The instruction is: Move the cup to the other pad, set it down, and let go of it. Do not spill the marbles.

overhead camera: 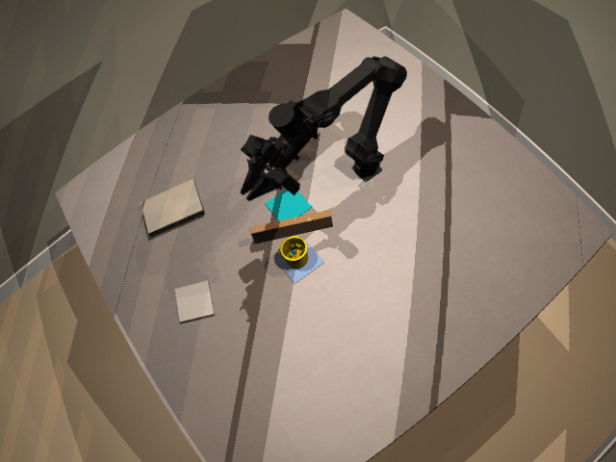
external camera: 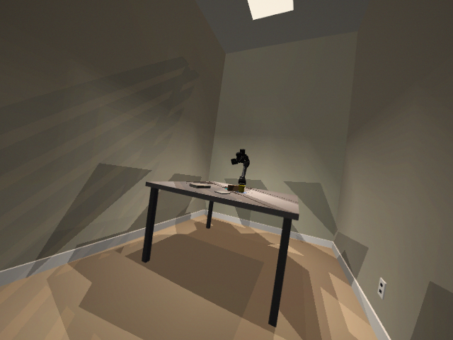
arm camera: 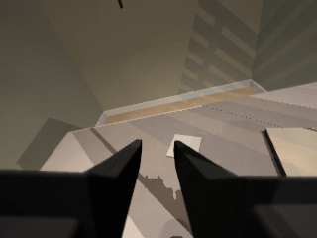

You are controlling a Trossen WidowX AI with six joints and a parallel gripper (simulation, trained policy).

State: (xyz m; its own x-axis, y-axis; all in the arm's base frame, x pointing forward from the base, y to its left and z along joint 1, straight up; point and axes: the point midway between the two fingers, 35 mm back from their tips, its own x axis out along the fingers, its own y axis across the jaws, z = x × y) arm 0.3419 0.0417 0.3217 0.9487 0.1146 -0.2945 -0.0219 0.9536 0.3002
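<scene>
Holding nothing, the fingers (overhead camera: 250, 187) stand slightly apart (the yellow cup (overhead camera: 296, 254) (external camera: 241, 188) sits on the blue pad (overhead camera: 296, 275)).

In the exterior view, marbles inside the yellow round cup (overhead camera: 297, 262) (external camera: 241, 188) cannot be made out; the wrist view's right edge crops a flat cream rectangular slab (overhead camera: 172, 205) (external camera: 200, 185) (arm camera: 298, 151).

The gripper (overhead camera: 244, 195) (arm camera: 158, 145) hangs in the air, its jaws narrowly parted with only a gap between the fingertips. Behind the jaws, the black arm (overhead camera: 343, 91) (external camera: 245, 168) rises to a bent elbow (overhead camera: 390, 73), then drops to its base (overhead camera: 367, 171) (external camera: 241, 181).
</scene>
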